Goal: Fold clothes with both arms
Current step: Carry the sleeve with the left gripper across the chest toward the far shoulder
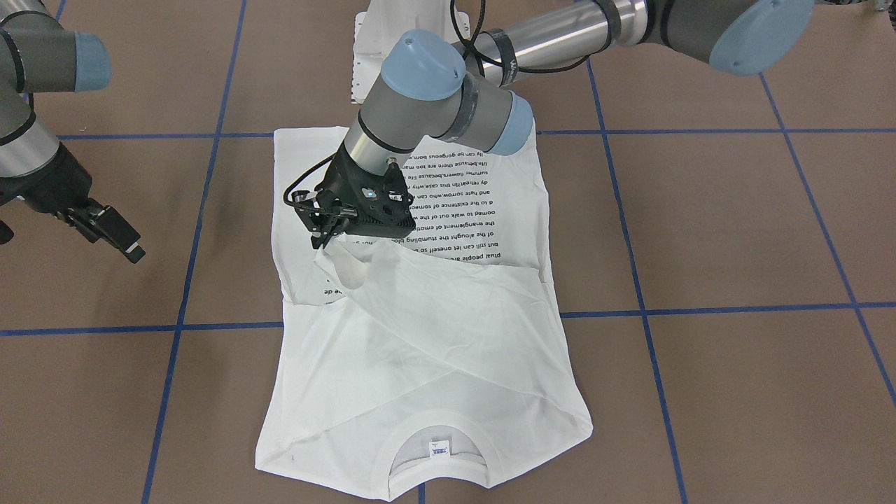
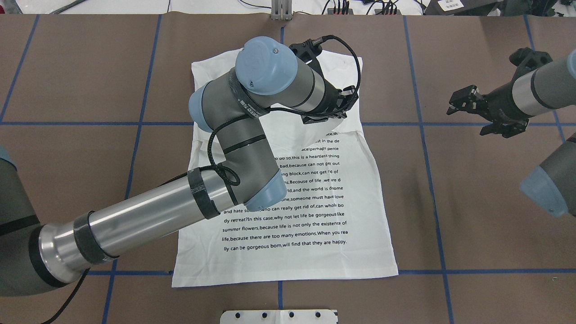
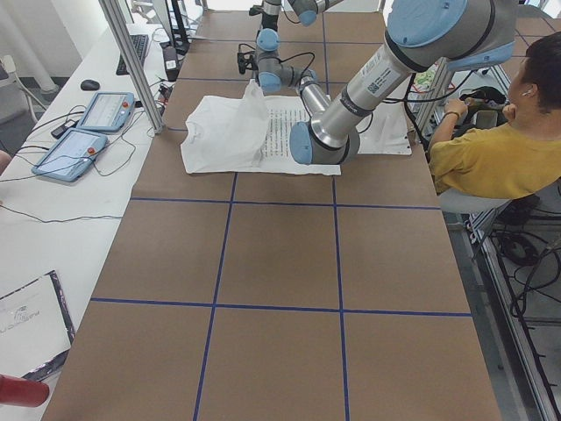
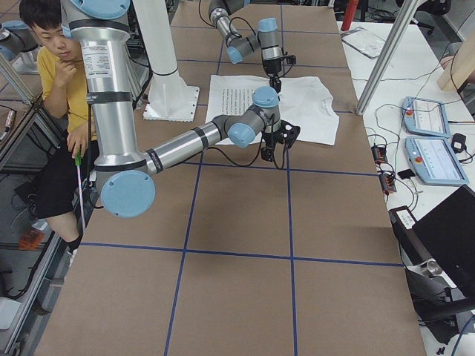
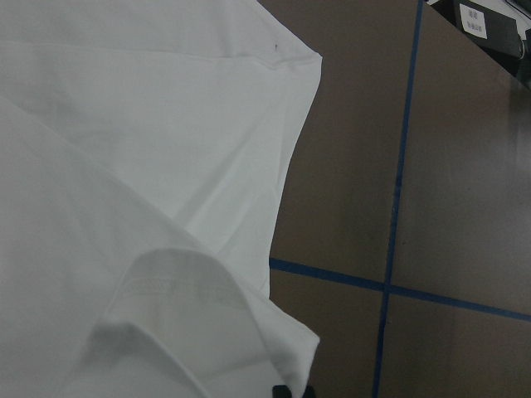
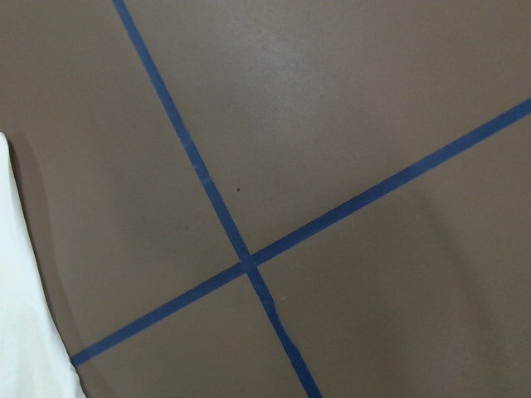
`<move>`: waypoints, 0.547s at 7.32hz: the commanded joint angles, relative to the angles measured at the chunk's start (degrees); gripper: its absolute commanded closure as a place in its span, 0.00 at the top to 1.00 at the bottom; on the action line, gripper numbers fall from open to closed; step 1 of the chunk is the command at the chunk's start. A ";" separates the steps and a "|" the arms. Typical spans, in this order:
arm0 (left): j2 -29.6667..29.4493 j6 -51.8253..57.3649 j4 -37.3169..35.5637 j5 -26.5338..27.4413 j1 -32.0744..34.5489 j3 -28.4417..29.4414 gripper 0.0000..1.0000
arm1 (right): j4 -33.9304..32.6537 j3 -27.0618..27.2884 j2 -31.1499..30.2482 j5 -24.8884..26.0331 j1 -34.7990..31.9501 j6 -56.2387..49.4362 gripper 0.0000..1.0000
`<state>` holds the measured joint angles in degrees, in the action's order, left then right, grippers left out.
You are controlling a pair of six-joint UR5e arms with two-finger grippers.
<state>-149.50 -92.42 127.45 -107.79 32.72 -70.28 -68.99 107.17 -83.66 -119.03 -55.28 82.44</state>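
Observation:
The white T-shirt (image 1: 434, 364) lies flat on the brown table, printed text up and collar (image 1: 434, 437) toward the side desk. It also shows in the overhead view as the shirt (image 2: 292, 252). One long sleeve (image 1: 392, 280) crosses diagonally over the chest. My left gripper (image 1: 323, 241) is shut on that sleeve's cuff and holds it a little above the shirt. The left wrist view shows the cuff (image 5: 191, 290) close up, near the shirt's edge. My right gripper (image 2: 470, 118) hovers open over bare table beside the shirt, holding nothing.
Blue tape lines (image 1: 182, 280) grid the brown table. The white pedestal base (image 1: 378, 56) stands behind the shirt. A seated person in a yellow shirt (image 3: 491, 149) is beside the table. Two tablets (image 3: 79, 140) lie on the side desk.

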 commanded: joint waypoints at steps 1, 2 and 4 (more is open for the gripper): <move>-0.44 -0.04 1.49 0.48 -0.29 2.07 0.00 | 0.00 -0.12 -0.01 0.03 -0.01 0.00 0.99; -0.61 -0.13 1.40 0.48 -0.29 2.42 0.00 | 0.00 -0.20 -0.01 0.03 0.08 0.00 0.99; -4.72 -1.70 1.40 2.31 -1.42 6.80 0.16 | 0.00 -0.99 0.08 0.11 0.08 -0.44 0.99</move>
<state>-151.90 -92.98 128.83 -106.73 32.10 -65.98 -68.99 106.74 -83.66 -118.98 -55.21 82.29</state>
